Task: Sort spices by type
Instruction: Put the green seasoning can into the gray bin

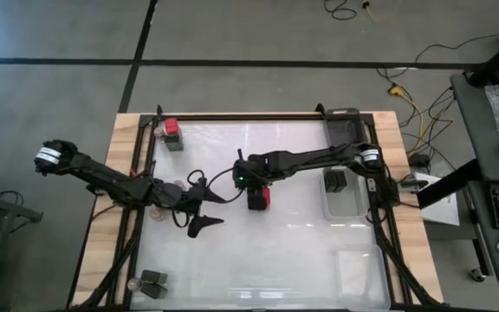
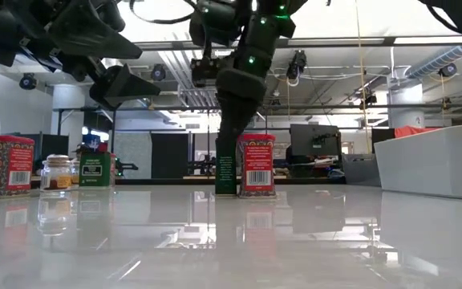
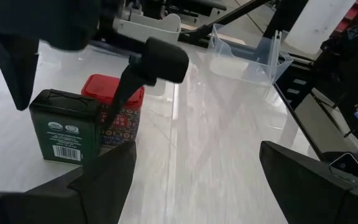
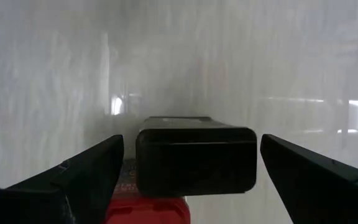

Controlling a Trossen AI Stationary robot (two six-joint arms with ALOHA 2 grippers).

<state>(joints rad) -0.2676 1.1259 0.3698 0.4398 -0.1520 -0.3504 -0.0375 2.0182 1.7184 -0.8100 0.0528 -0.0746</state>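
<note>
Right hand (image 1: 255,192), fingers spread wide, poised over a dark tin (image 4: 196,162) touching a red tin (image 1: 262,198) mid-table (image 1: 301,251); left hand (image 1: 204,211) open nearby.

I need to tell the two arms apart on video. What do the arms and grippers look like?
Both arms are black and jointed, each with a white band near its outer end. The left gripper has dark pointed fingers; loose black cable loops beside it. The right gripper has a green light on its wrist.
</note>
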